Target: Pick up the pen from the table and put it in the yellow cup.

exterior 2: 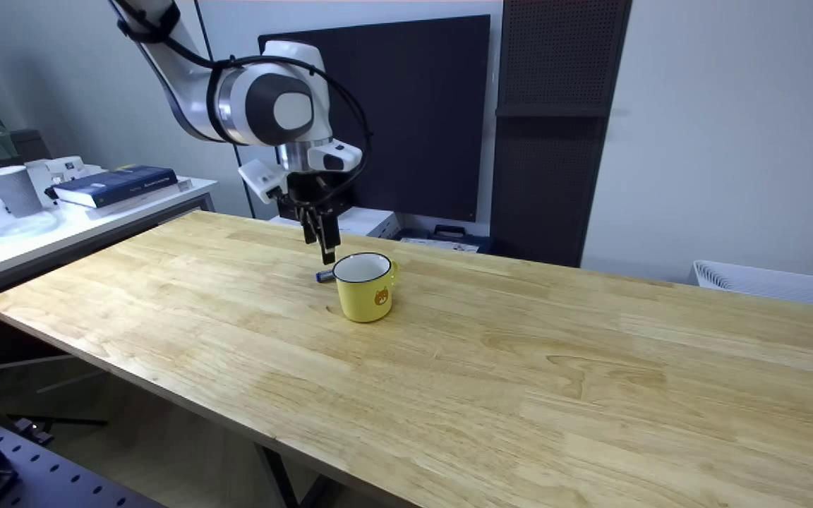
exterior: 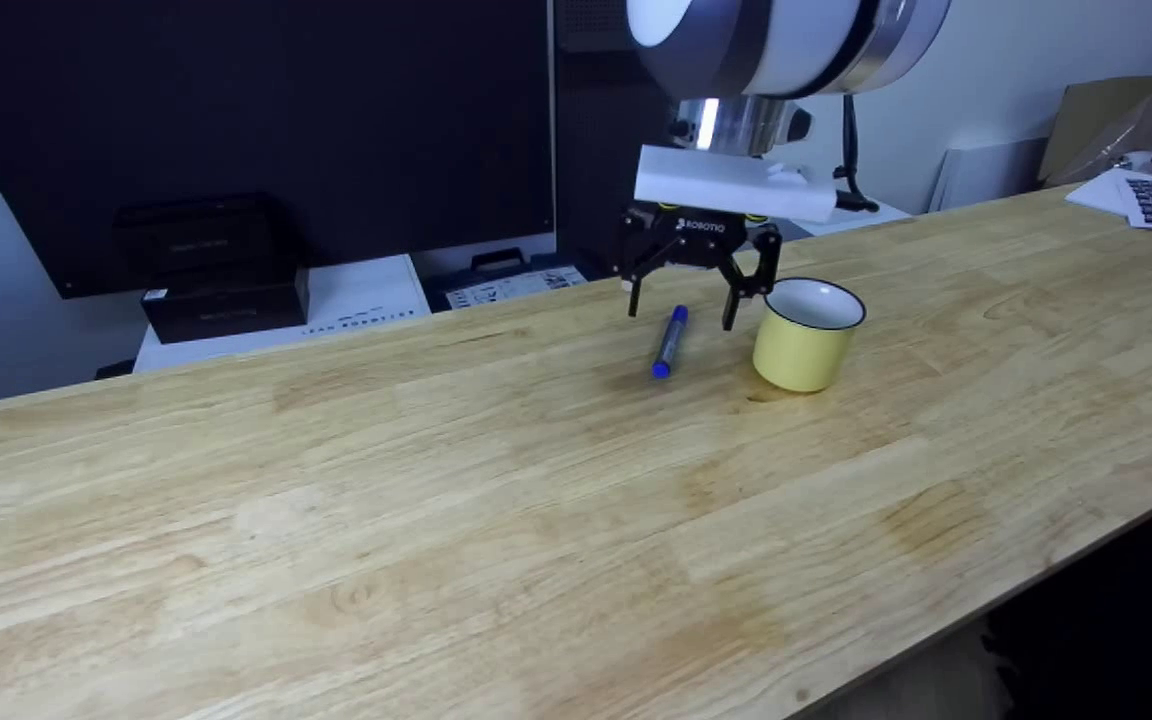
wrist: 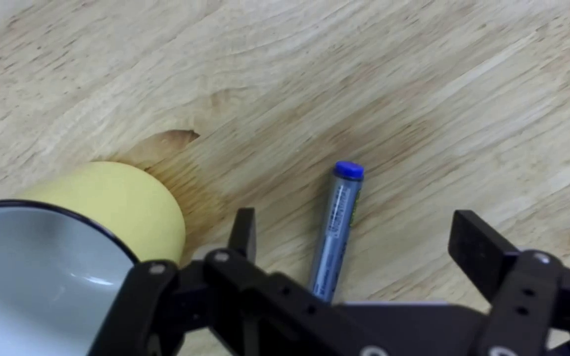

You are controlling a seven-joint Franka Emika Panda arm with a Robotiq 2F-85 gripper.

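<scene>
While the pen (wrist: 335,235) lies loose, my jaws gape empty; pickup and drop into the yellow cup (exterior: 804,347) remain!

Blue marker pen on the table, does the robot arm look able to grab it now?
Likely yes: the jaws hang open, and in the wrist view the blue marker pen shows between them, nothing lying on it. The yellow mug looks close, though.

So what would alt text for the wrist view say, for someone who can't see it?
A blue pen, its lower end hidden, lies on a wooden table, framed by the open jaws of a black pincer. At lower left, a dark-rimmed yellow cup runs out of frame.
</scene>
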